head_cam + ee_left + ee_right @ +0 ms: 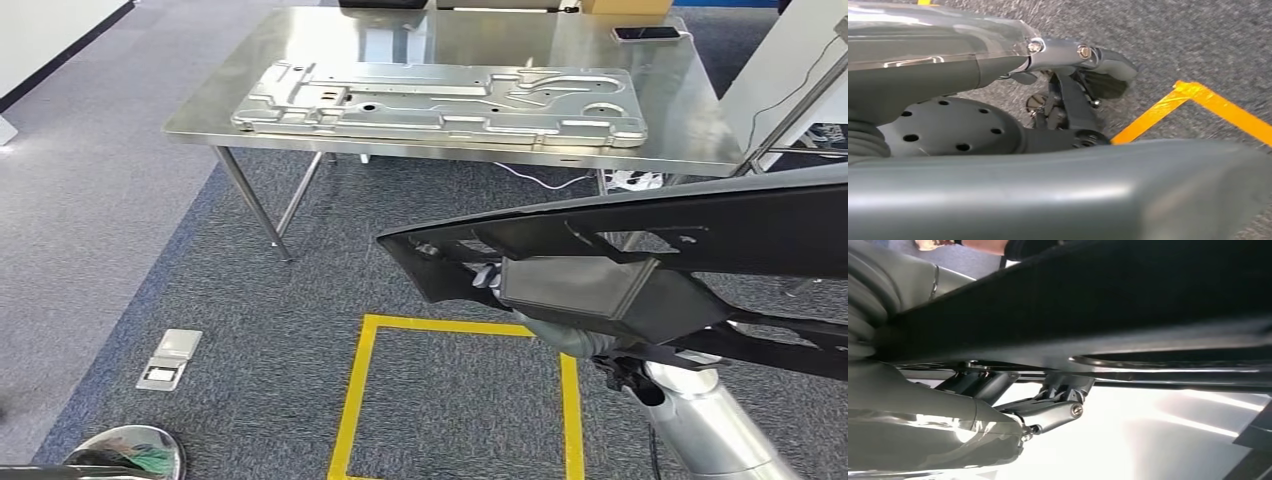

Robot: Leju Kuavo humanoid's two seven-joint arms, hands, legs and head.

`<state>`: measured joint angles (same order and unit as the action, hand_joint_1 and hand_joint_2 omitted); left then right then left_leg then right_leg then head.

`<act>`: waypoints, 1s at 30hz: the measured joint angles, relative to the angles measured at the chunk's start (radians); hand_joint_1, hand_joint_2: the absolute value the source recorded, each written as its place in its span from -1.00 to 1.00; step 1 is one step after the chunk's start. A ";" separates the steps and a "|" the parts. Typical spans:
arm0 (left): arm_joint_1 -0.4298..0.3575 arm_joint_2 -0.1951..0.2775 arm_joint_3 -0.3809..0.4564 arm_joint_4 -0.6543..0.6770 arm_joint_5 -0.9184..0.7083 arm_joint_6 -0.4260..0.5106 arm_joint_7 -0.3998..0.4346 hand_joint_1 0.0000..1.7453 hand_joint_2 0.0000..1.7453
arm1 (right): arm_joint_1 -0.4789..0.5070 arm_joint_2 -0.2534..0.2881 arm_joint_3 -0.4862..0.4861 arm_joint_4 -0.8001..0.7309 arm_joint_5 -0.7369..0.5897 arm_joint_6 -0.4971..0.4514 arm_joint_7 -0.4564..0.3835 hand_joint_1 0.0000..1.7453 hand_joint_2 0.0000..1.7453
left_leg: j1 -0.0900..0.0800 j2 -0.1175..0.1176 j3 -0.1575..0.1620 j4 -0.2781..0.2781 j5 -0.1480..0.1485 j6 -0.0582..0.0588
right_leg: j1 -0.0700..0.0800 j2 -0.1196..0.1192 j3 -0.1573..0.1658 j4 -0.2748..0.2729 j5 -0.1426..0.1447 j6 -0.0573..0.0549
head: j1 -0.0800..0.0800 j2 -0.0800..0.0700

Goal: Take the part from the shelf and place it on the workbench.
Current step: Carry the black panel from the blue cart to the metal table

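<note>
Part (640, 235) hung in the right half of the head frame, a long black moulded panel held roughly level and well short of the bench (690, 100) at the upper centre. It ran across the right hand (585, 330), which sat under it near mid-length, probably so the load would balance rather than tip. In the right wrist frame the fingers (1048, 412) lay closed up against the dark underside of the part, so the hand had hold of it. On the bench a large silver plate (440, 100) already took most of the front edge, with a phone (648, 33) at the upper right; that left much bare steel behind the plate, and the part could go on or beside it. Below the part, yellow tape (362, 385) marked a square on the carpet, seemingly a standing spot in front of the bench. Left hand (1068, 100) hung low over the carpet near the tape, its dark fingers spread open with nothing in them, apparently kept out of the way. A grey floor box (170, 358) sat at the lower left.
</note>
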<state>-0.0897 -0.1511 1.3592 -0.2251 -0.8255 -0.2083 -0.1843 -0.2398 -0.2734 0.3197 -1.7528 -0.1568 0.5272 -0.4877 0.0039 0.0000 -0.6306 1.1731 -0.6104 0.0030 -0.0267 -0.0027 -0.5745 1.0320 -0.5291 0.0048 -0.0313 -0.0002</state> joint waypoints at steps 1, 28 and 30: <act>0.001 0.000 0.000 0.000 0.000 0.000 0.000 -1.00 1.00 | 0.001 0.000 0.000 0.000 0.000 0.000 0.000 1.00 1.00 | 0.002 0.000 -0.032 0.070 -0.029 -0.004 | 0.000 -0.001 0.000 0.000 0.000 -0.002 | 0.000 0.000; 0.000 0.000 0.000 0.000 0.000 0.000 0.000 -1.00 1.00 | 0.002 0.000 0.000 0.001 0.000 0.000 0.000 1.00 1.00 | -0.003 0.000 0.054 -0.122 0.072 0.011 | 0.004 0.004 0.004 0.004 -0.005 0.010 | 0.001 0.000; 0.000 0.000 0.000 0.000 0.000 0.000 0.000 -1.00 1.00 | 0.001 0.000 0.000 0.000 0.000 0.000 0.000 1.00 1.00 | 0.000 0.000 0.018 -0.037 0.018 0.001 | 0.001 0.001 0.004 0.003 -0.004 0.001 | 0.000 0.000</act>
<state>-0.0898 -0.1507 1.3592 -0.2251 -0.8255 -0.2083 -0.1841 -0.2387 -0.2734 0.3194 -1.7525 -0.1567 0.5272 -0.4876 0.0041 -0.0001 -0.6127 1.1360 -0.5924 0.0036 -0.0257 -0.0022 -0.5707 1.0347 -0.5336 0.0058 -0.0309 -0.0004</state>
